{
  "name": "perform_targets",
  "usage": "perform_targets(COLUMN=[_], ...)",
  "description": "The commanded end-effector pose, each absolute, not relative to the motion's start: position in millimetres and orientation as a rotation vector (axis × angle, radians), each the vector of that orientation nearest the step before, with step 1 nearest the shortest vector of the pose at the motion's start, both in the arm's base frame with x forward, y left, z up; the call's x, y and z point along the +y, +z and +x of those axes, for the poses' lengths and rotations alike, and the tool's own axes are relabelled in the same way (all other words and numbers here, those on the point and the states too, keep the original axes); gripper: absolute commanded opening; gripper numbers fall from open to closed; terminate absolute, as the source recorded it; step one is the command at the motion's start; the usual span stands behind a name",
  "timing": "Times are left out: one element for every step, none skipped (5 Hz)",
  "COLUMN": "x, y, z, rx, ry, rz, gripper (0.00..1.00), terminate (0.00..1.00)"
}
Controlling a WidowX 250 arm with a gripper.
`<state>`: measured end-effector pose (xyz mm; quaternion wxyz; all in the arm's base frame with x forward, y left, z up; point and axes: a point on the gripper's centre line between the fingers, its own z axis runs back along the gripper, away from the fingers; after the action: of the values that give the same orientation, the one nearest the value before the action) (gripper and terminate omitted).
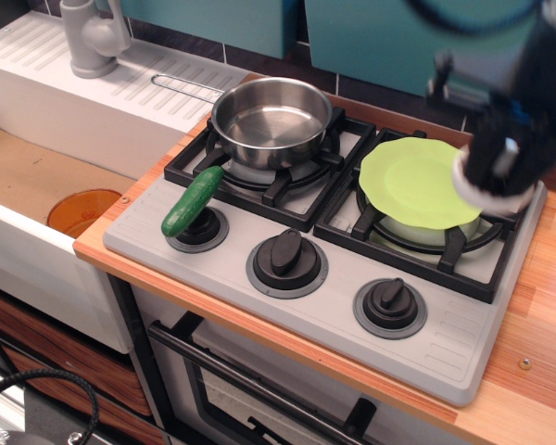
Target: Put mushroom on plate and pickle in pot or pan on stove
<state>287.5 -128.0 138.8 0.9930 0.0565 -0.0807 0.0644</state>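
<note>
item: gripper, blurred, at the 3 o'clock edge of the lime-green plate. a white rounded rim shows under it, likely the mushroom in its grasp; the blur hides the fingers, so i cannot tell whether they pinch it or how wide they stand.

item: step in hand, judged: carrying the mushroom over the plate. to do well: bring it toward the plate's centre, away from the wavy rim, lower until the cap is near the surface, then let go, so it does not roll off onto the burner grate.

item: mushroom. only a white curved edge is visible; gills and stem hidden.

item: plate. flat, round, resting on the right burner of the grey stove; nothing lying on it.

item: pickle. dark green, oblong, lying across the left knob, at 7 o'clock of the steel pan.

item: pan. shiny, nothing inside, on the left rear burner, wire handle toward 10 o'clock.
</note>
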Motion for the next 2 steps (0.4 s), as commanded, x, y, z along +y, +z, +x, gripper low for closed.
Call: perform_targets(x=[-99.5, -90.5], y=[150.3, 142.1], z=[347.8, 364.5], rx=[-0.235, -0.251], ry=[0.066, 0.045], rz=[0.068, 0.063], gripper=[0.0, 0.0], terminate=[0.0, 0.0])
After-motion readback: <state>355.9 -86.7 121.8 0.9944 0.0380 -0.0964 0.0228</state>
